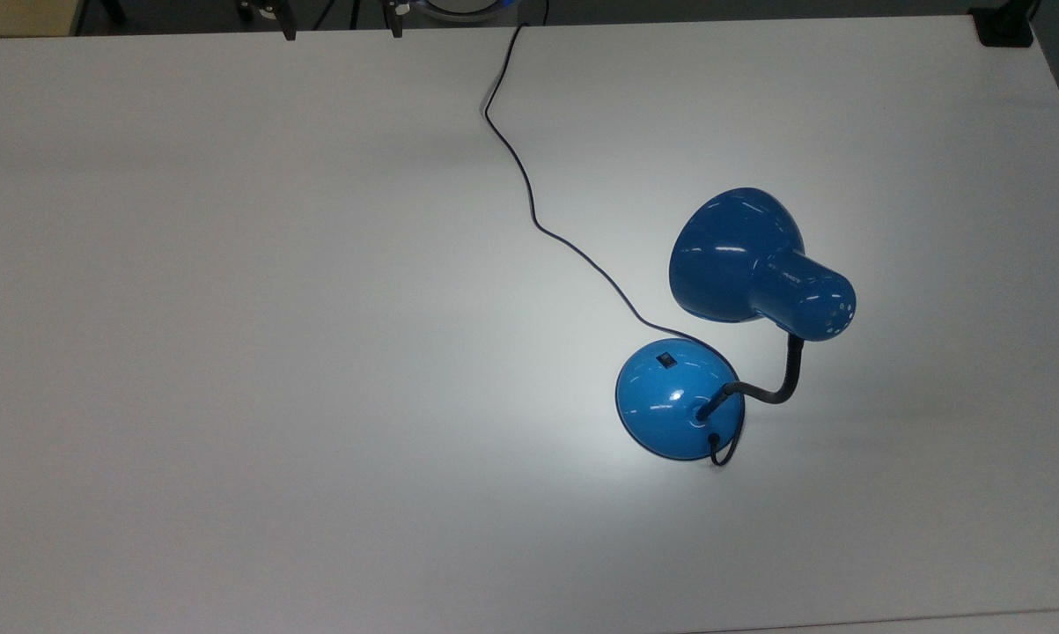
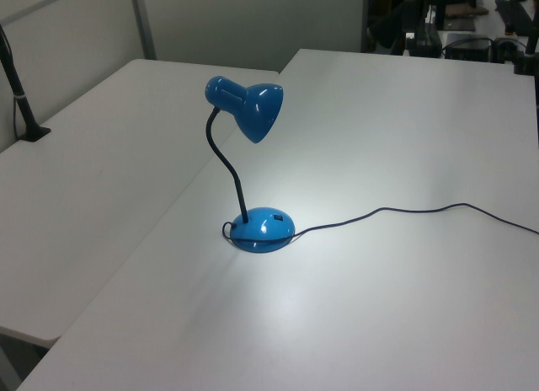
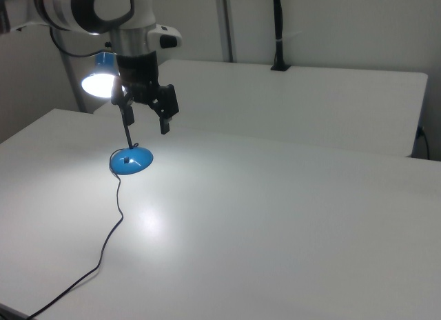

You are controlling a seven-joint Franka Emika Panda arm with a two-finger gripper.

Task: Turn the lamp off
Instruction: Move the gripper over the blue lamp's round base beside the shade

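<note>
Blue and glossy, the desk lamp (image 1: 740, 326) with its bell-shaped shade stands on the plain white table (image 1: 230, 352), toward the top view's right and a little below the middle. We see its round domed base (image 1: 679, 409) resting flat, with the small black switch (image 1: 666, 359) set on the dome's upper slope, on the side away from where the black bendy gooseneck (image 1: 771, 392) rises. The neck curves up and over so that the shade (image 1: 740, 255) tilts down at the table, and a bright pool of light around the base tells us the lamp is lit. A thin black cord (image 1: 529, 189) leaves the base and winds across the table to the far edge in the top view, lying slack and well away from the switch, so we judge it will not hinder a press. In the right view we see the arm's black two-finger tool (image 3: 145, 113) hanging in the air, its fingers spread fairly wide and pointing down, with nothing between them. It touches nothing, and in the right view it overlaps the lamp's neck, so we cannot tell how close it really is. We judge the task not yet begun: the switch has to be reached from above and pressed.
</note>
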